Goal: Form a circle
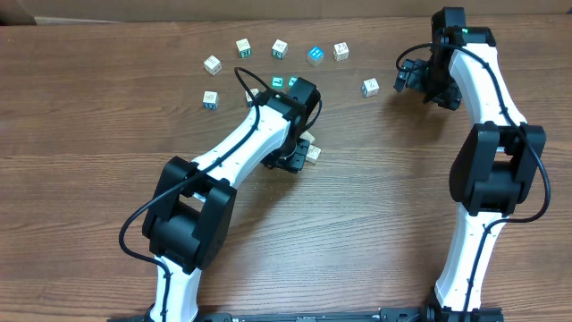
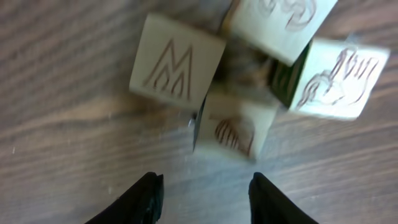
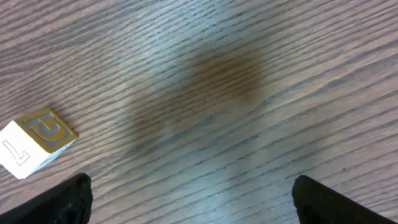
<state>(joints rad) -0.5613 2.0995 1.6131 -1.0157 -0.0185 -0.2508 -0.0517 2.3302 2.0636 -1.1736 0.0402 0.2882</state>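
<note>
Maybe half done | cubes [image 1: 280, 48] in a loose arc along the worktop's [image 1: 89, 179] far side, no closed circle yet | clump [image 2: 233, 127] just ahead of left fingers [image 2: 144, 199], spread, holding nothing | right fingers [image 3: 68, 199] spread wide, lone cube [image 3: 37, 140] nearby

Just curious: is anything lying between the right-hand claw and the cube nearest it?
Nothing: only bare table lies between the right gripper and the letter cube, as the overhead and right wrist views show.
</note>
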